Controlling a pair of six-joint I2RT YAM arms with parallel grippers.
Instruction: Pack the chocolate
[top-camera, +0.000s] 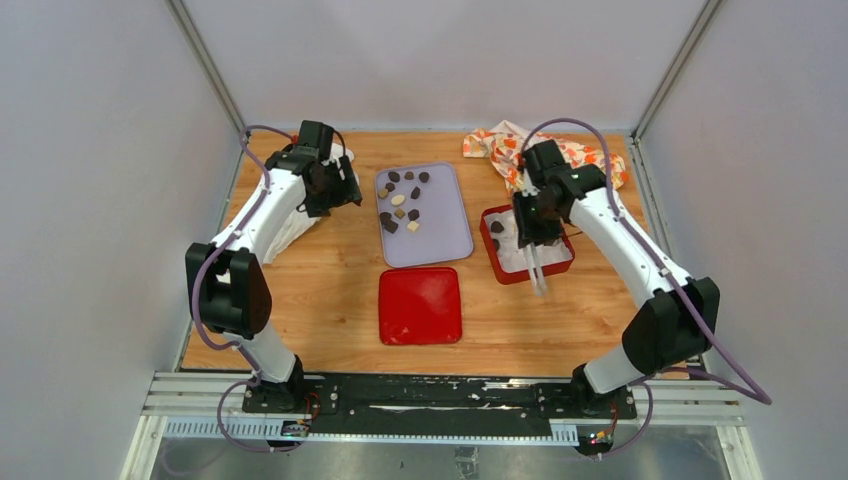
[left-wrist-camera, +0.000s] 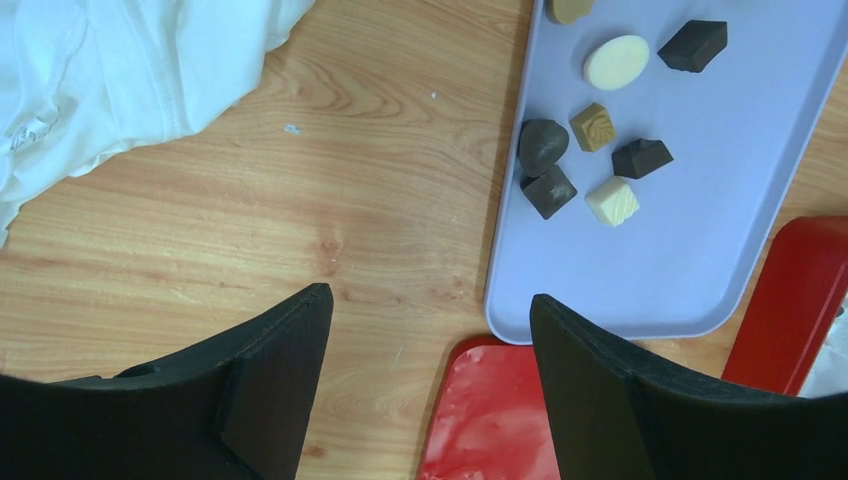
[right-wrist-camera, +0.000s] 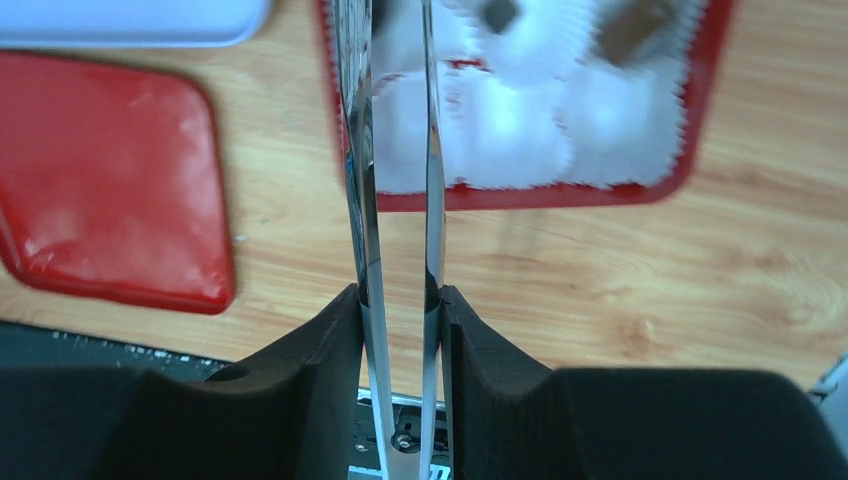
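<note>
Several pieces of chocolate (top-camera: 402, 205), dark, tan and cream, lie on a lavender tray (top-camera: 445, 235); the left wrist view shows them (left-wrist-camera: 590, 130) on the tray (left-wrist-camera: 680, 250). A red box (top-camera: 487, 232) lined with white paper cups holds a dark piece (top-camera: 497, 227); in the right wrist view two pieces (right-wrist-camera: 500, 12) sit at its far side. My right gripper (top-camera: 532, 228) (right-wrist-camera: 400, 295) is shut on metal tongs (top-camera: 540, 278) (right-wrist-camera: 357, 150), whose arms reach over the box (right-wrist-camera: 560, 195) with their tips out of view. My left gripper (top-camera: 335, 185) (left-wrist-camera: 430, 320) hangs open and empty left of the tray.
A red lid (top-camera: 420, 305) (left-wrist-camera: 490, 420) (right-wrist-camera: 110, 180) lies flat in front of the tray. White cloth (top-camera: 285, 235) (left-wrist-camera: 120, 70) is bunched under the left arm. A patterned orange cloth (top-camera: 495, 145) lies at the back right. Grey walls close in the table.
</note>
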